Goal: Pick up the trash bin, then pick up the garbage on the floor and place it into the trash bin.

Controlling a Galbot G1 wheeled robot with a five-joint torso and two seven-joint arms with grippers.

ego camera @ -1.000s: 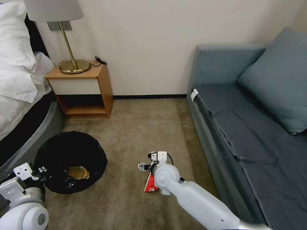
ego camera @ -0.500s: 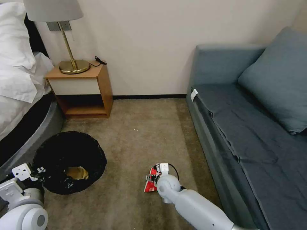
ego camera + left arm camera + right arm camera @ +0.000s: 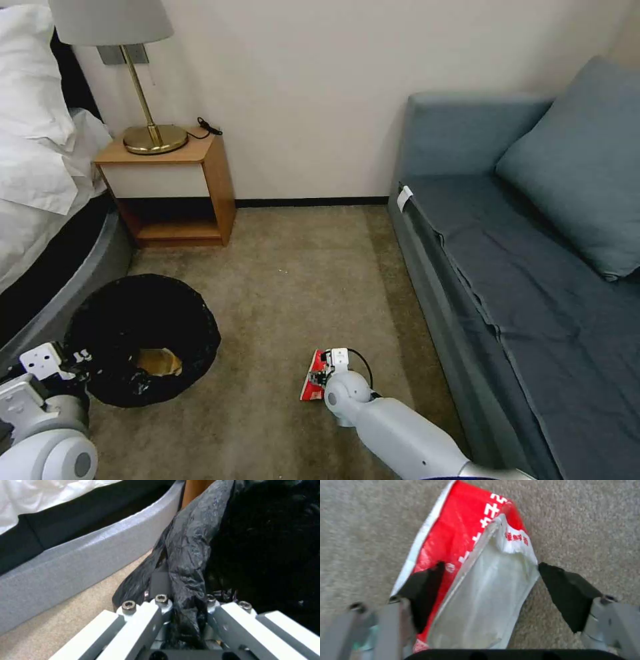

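Right gripper point(image 3: 488, 571): jaws spread, astride the red-and-white packet point(image 3: 476, 580) on the carpet point(image 3: 280, 280), near the sofa point(image 3: 507, 280).
Left gripper point(image 3: 186, 605): pinched the trash bin point(image 3: 143, 337) liner beside the bed point(image 3: 47, 220).
Nightstand point(image 3: 173, 187): behind the bin.

Carpeted bedroom: bed point(image 3: 40, 173), lamp point(image 3: 127, 73) on nightstand point(image 3: 167, 180), sofa point(image 3: 533, 267).

The right gripper point(image 3: 488, 567) hung low over the carpet, black fingertips point(image 3: 426, 580) spread wide — one on each side of the red-and-white foil packet point(image 3: 476, 580). The left gripper point(image 3: 185, 605) was clamped on the wrinkly black plastic-lined round trash bin point(image 3: 193, 555) — arm bent low.
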